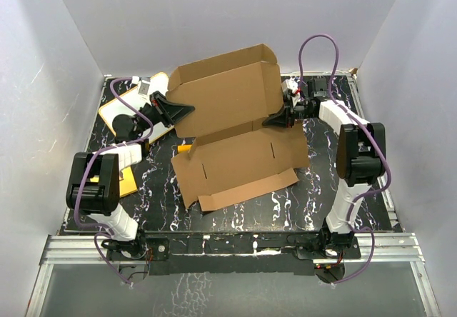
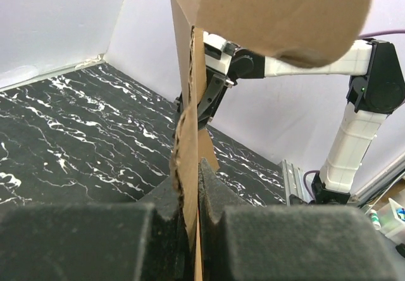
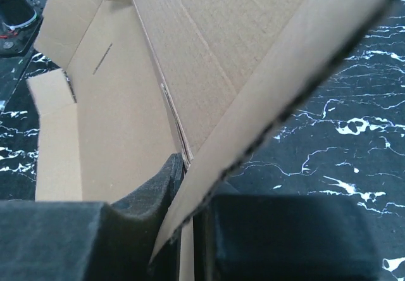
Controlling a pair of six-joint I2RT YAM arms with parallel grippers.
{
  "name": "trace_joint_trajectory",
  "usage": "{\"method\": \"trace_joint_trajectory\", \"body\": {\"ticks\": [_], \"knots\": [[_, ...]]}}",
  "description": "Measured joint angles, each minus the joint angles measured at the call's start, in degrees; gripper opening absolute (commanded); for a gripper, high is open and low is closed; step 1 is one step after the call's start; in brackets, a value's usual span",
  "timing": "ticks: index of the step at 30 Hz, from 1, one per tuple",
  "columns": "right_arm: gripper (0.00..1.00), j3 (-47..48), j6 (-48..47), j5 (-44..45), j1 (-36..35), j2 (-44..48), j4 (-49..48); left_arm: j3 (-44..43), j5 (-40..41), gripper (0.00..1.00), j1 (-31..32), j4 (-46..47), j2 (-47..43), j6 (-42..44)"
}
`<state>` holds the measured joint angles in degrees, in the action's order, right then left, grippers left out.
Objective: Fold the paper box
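Note:
The paper box [image 1: 239, 163], plain brown corrugated cardboard, lies open in the middle of the table. Its near half is flat, with slots showing. Its far half [image 1: 228, 96] stands tilted up. My left gripper [image 1: 187, 108] is shut on the left edge of the raised half; in the left wrist view the cardboard edge [image 2: 188, 72] runs up from between the pads [image 2: 218, 199]. My right gripper [image 1: 277, 120] is shut on the right edge of the same half. In the right wrist view a side flap [image 3: 266, 85] slants across the jaws, and the box's inside [image 3: 107, 116] lies to the left.
A white board with an orange rim [image 1: 114, 114] lies at the back left under the left arm. A flat orange-yellow sheet [image 1: 129, 182] sits by the left arm's base. The black marbled table [image 1: 335, 181] is walled by white panels on three sides, with a metal rail [image 1: 228, 249] along its near edge.

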<state>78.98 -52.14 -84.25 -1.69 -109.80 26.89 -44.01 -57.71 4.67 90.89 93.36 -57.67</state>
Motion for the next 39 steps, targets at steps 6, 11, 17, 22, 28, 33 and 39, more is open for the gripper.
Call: {"method": "trace_joint_trajectory", "body": {"ticks": [6,11,17,22,28,33,39], "knots": [[0.08,8.1,-15.7,-0.9,0.0,-4.0,19.2,-0.3,0.0,0.00,-0.8,-0.1,0.9,0.1],[0.47,14.6,-27.1,-0.5,0.4,-7.7,33.9,-0.6,0.0,0.00,-0.8,0.0,0.9,0.0],[0.74,12.6,-21.9,8.2,2.5,-5.9,31.1,-0.1,0.5,0.00,-1.7,0.0,0.6,0.8],[0.77,2.9,-10.6,18.5,5.2,5.2,21.1,2.3,2.1,0.00,-2.7,0.0,-1.0,1.7],[0.71,-1.0,0.7,21.2,13.7,17.1,14.7,6.6,5.2,0.00,-3.3,-1.0,-7.5,5.6],[0.36,-11.5,10.3,23.9,18.9,24.5,8.6,9.1,9.0,0.00,-3.4,-7.3,-17.0,11.8],[0.08,-24.3,21.5,30.2,17.3,23.6,0.3,10.6,11.3,0.00,-3.4,-12.0,-21.8,15.7]]}}
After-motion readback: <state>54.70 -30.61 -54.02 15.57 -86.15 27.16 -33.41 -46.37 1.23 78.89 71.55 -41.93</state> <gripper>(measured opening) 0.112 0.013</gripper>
